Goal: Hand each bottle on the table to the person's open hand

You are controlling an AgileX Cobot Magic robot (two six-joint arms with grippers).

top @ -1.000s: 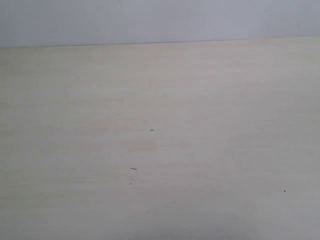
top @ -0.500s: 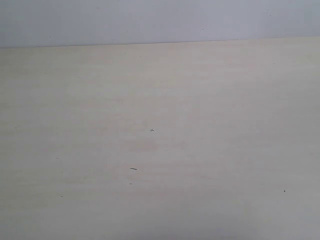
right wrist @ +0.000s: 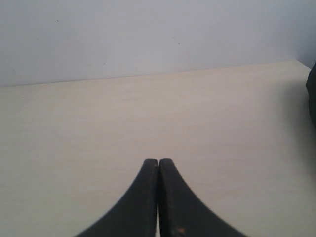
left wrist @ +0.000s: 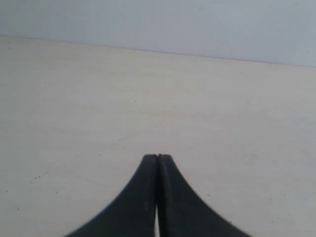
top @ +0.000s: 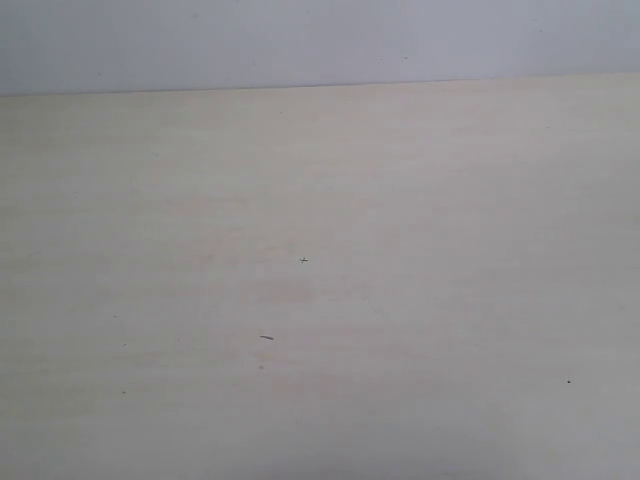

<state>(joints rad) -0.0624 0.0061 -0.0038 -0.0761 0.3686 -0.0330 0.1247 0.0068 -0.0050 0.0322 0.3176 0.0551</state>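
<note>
Across the exterior view: wide flat pale beige wood-look bench (top: 420, 200), running back to a plain grey-blue wall (top: 300, 40). A few tiny dark marks on the top: small cross-shaped speck (top: 303, 260) mid-frame, short dash (top: 267, 337) nearer the camera, dot (top: 570, 381) off to the right. Black left pincer (left wrist: 157, 158): curved tips pressed together, pinching nothing, above the bench surface. Black right pincer (right wrist: 158, 162): tips likewise pressed together, pinching nothing, above the bench and facing the wall. Dark rounded shape (right wrist: 312, 94) at the frame edge of the right wrist view, can't tell what it is.
</note>
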